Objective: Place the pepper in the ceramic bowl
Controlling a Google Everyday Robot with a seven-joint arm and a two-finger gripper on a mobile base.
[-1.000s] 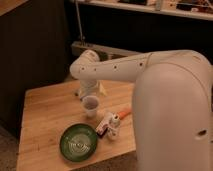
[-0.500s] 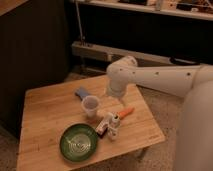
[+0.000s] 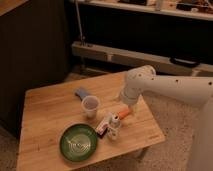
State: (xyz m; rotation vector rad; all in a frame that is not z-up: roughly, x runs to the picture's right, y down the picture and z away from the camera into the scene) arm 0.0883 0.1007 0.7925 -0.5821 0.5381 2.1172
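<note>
The orange pepper [image 3: 123, 114] lies on the wooden table [image 3: 47, 117], right of centre. The dark green ceramic bowl [image 3: 79, 142] sits near the table's front edge, to the left of and nearer than the pepper, with only pale rings showing inside. My white arm comes in from the right and bends down at its elbow [image 3: 138, 82]. The gripper [image 3: 128, 106] hangs just above the pepper's far end, close to or touching it.
A translucent white cup [image 3: 90, 106] stands between bowl and pepper. A red-and-white little box [image 3: 104, 123] and a small white bottle [image 3: 114, 128] sit just in front of the pepper. A blue item [image 3: 82, 93] lies behind the cup. The table's right edge is close to the pepper.
My arm has swung from the left-centre of the table over to the right. Its end has come down over the pepper. The objects on the table have not moved.
</note>
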